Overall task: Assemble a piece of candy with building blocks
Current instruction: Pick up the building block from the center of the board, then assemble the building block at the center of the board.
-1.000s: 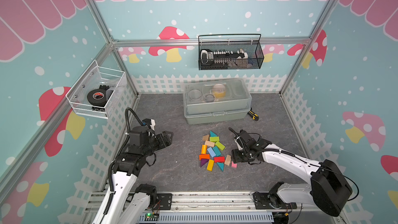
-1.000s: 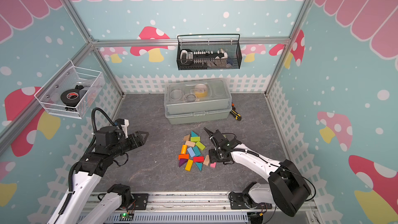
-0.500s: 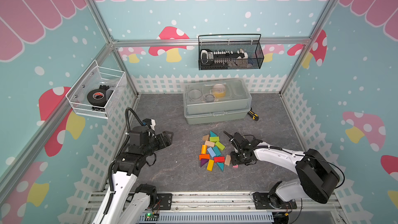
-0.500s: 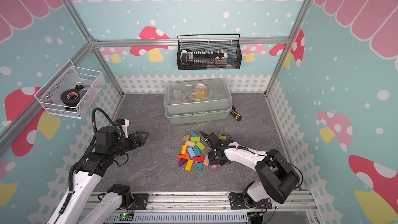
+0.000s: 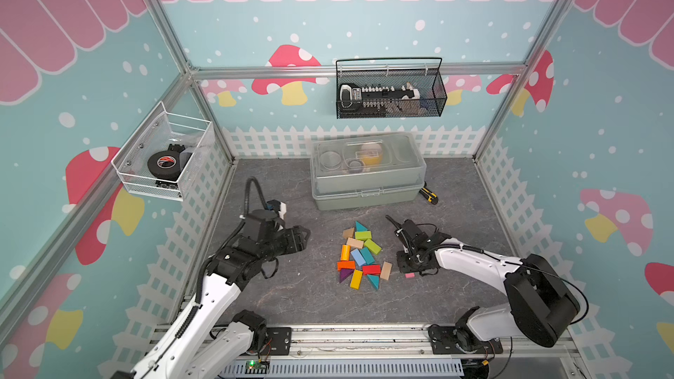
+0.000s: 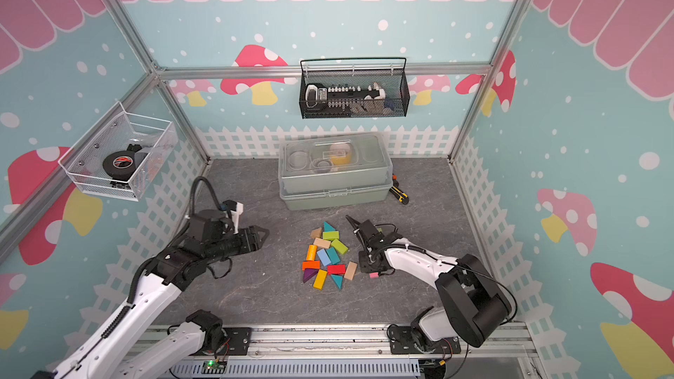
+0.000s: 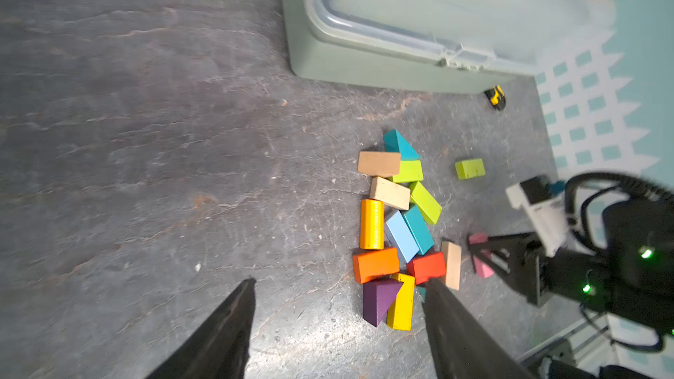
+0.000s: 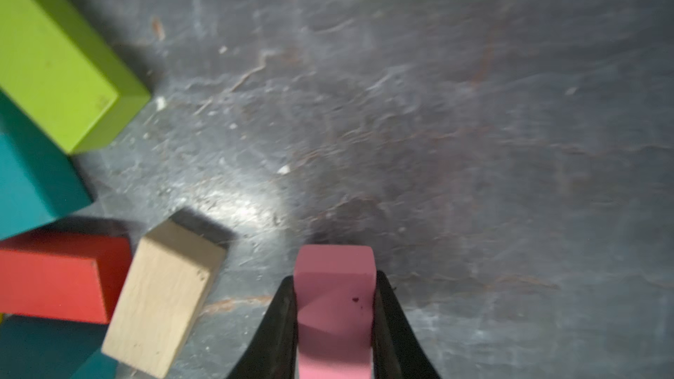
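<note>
the right gripper [image 8: 333, 278] pinches a pink block [image 8: 333, 315] by its sides, just right of the blocks [image 5: 359, 257] heaped at the middle of the counter [image 5: 284, 297], likely to set it down beside a green block. the left gripper [image 7: 341, 281] hangs spread and empty, well left of them. in both top views the wrist hides the grip; only a pink sliver shows.
</note>
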`<action>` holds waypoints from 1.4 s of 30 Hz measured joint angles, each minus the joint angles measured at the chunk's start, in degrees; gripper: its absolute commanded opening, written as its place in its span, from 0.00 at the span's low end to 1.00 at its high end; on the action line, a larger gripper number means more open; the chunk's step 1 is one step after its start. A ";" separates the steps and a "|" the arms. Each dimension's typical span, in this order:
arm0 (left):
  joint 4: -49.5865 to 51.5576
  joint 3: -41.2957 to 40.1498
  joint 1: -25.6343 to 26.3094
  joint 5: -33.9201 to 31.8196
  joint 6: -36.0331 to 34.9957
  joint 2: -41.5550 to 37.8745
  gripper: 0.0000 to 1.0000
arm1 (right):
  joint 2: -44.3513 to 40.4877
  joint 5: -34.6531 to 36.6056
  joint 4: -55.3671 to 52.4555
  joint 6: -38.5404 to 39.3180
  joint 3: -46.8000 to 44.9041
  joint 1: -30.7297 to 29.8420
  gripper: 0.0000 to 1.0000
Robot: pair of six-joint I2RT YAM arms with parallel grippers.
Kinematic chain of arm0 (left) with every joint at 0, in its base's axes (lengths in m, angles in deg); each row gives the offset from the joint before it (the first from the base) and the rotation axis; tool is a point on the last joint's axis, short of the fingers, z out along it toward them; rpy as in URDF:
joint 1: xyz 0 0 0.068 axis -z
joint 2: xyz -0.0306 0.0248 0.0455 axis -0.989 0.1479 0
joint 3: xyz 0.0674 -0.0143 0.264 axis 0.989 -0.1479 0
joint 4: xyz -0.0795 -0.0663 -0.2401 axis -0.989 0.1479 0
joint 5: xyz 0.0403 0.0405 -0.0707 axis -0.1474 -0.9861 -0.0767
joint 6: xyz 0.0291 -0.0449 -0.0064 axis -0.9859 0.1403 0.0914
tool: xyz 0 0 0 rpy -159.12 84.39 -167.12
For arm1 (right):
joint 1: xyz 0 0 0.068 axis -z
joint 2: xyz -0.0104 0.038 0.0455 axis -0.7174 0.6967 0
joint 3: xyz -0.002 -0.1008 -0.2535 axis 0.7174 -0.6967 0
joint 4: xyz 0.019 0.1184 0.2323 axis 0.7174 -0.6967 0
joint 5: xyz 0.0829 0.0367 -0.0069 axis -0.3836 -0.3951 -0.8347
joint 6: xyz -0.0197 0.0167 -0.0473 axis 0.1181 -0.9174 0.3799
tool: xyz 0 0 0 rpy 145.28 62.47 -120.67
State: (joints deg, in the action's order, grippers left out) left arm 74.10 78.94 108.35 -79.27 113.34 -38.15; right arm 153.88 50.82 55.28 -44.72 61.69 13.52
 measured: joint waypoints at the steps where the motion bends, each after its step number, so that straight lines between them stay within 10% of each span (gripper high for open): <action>1: -0.70 0.94 4.72 -1.97 0.42 2.38 0.71 | -0.61 -0.26 0.02 0.50 0.00 2.01 0.23; 5: -4.09 8.70 18.71 -7.63 0.90 16.79 0.70 | -3.63 -0.96 0.02 2.29 0.90 12.31 0.23; 12: -4.28 13.16 21.79 -11.89 -1.09 27.82 0.69 | -0.79 -1.88 1.57 7.17 5.84 22.99 0.19; 30: 12.11 8.72 21.66 -26.23 -7.52 4.11 0.73 | 14.43 -5.68 5.73 -14.97 14.45 29.46 0.27; 42: 13.60 7.28 21.55 -27.61 -8.15 3.13 0.74 | 16.06 -6.40 8.72 -31.52 13.27 26.95 0.68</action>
State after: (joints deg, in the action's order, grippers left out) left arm 87.69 86.21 129.90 -106.87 105.18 -35.03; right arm 169.95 44.42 64.00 -76.23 74.96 40.47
